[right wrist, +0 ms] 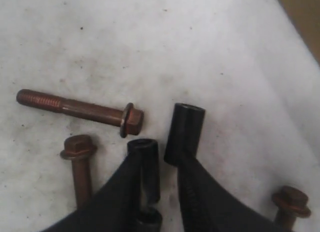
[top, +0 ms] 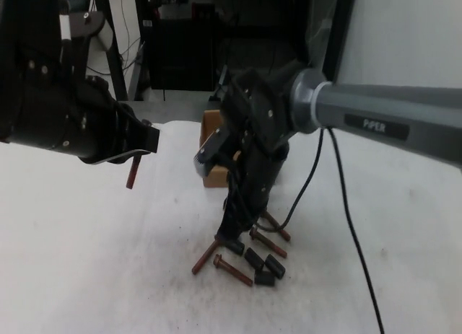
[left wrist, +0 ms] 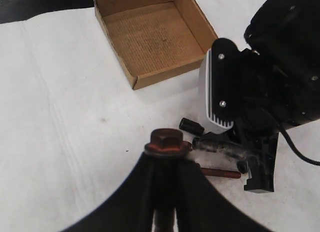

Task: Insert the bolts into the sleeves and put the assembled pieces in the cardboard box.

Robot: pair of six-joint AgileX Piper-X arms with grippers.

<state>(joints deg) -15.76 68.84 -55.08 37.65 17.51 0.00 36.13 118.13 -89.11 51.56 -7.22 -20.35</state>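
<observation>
Hanging head-up in the left gripper (top: 137, 155), the held bolt (top: 132, 173) was pinched just under its hex head. The fingers were closed tight on the shank, with the threaded end pointing down over the white worktop (top: 86, 269), well apart from the pile.

Risk noted: with a grip that high, the long shank could probably swing or tilt on contact and miss a sleeve's bore.

The cardboard box (top: 211, 121) sat behind the pile, with nothing assembled in it.

The right gripper (top: 229, 231) was down among the parts. Its fingers were partly open and straddled a lying sleeve (right wrist: 145, 159), one finger against it and a narrow gap showing on the other side. It had not clamped anything.

Risks noted:
- A second sleeve (right wrist: 185, 129) lay just beside the other finger, so closing could catch both or knock that one aside.
- Being round, either sleeve would likely roll.
- A skewed pinch would leave the bore out of line with the bolt.
- The loose bolts (right wrist: 80, 109) lay near enough to be dragged along.

Looks:
- Bolts: rust-brown, flanged hex heads, plain shank, thread toward the tip.
- Sleeves: short black tubes, open bore visible at the end.
- Box: shallow, open-topped, plain brown with a ribbed floor.
</observation>
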